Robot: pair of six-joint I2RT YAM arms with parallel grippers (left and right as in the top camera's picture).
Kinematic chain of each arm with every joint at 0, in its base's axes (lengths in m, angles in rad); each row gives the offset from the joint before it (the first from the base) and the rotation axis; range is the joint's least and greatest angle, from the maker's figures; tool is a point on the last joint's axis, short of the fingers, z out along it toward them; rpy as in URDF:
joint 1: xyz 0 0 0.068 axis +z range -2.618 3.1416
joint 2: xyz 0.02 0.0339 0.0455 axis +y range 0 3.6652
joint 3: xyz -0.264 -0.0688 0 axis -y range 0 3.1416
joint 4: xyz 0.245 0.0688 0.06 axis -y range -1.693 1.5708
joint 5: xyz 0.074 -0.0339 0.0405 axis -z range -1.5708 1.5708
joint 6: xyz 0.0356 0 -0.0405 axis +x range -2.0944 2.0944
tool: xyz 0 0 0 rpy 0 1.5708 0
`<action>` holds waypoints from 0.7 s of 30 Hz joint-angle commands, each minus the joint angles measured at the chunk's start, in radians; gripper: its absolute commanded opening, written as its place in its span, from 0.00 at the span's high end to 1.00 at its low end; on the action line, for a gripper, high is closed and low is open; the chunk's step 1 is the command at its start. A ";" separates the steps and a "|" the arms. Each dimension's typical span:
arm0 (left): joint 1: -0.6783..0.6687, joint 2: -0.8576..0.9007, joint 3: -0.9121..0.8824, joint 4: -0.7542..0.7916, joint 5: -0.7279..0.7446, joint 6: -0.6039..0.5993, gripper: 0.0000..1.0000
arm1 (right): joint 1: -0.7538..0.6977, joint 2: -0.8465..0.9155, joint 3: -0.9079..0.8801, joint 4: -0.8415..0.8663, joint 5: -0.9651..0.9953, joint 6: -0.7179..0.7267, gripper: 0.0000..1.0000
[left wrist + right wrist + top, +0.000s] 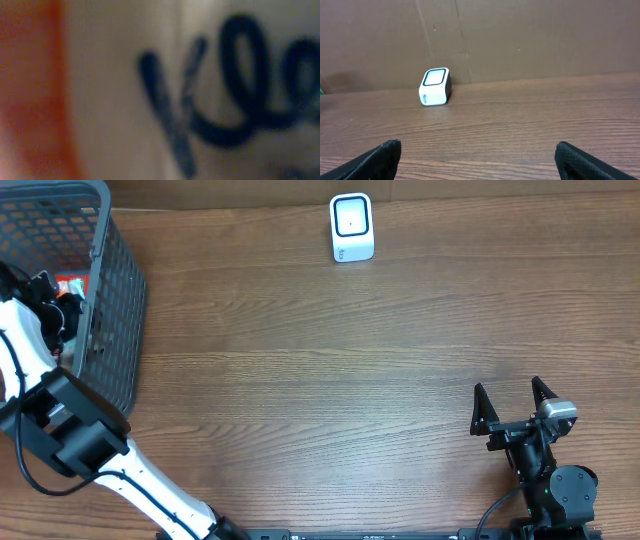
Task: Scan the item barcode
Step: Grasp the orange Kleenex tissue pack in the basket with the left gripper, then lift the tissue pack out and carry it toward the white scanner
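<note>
- Count of things: one grey mesh basket (122, 310), one white barcode scanner (351, 227), one package (71, 283) with red and white on it, and two grippers are seen at one wooden table (330, 380).
- The left gripper (60, 308) is lowered inside the basket. In the overhead view its fingers are lost among the arm's black parts and the mesh, and they are not shown in the left wrist view. How far they are parted, and whether anything is clamped between them, cannot be told.
- The package is seen in the basket at the left gripper's tip. Whether it is touched by the fingers cannot be told.
- The left wrist view is filled by a blurred white surface printed with dark script letters and edged with an orange-red band on the left. That surface is placed very close in front of the left wrist camera.
- The right gripper (508, 386) is held spread to its full width. Nothing is gripped between its two black fingers (375, 160), and only bare table is seen in the gap.
- The scanner is stood upright well ahead of the right fingers, a little left of the middle of their gap, with its window turned toward them.
- The package is found well apart from the right fingers, far off to their left, and well left of the scanner.
</note>
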 commanded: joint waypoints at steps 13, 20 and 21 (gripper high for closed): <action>-0.022 -0.608 0.074 -0.022 0.130 -0.113 0.50 | -0.003 -0.011 -0.011 0.006 0.001 -0.004 0.00; -0.174 -0.800 0.074 -0.095 0.188 -0.115 0.49 | -0.003 -0.011 -0.011 0.006 0.001 -0.004 0.00; -0.206 -0.818 0.074 -0.114 0.187 -0.114 0.50 | -0.003 -0.011 -0.011 0.006 0.001 -0.004 0.00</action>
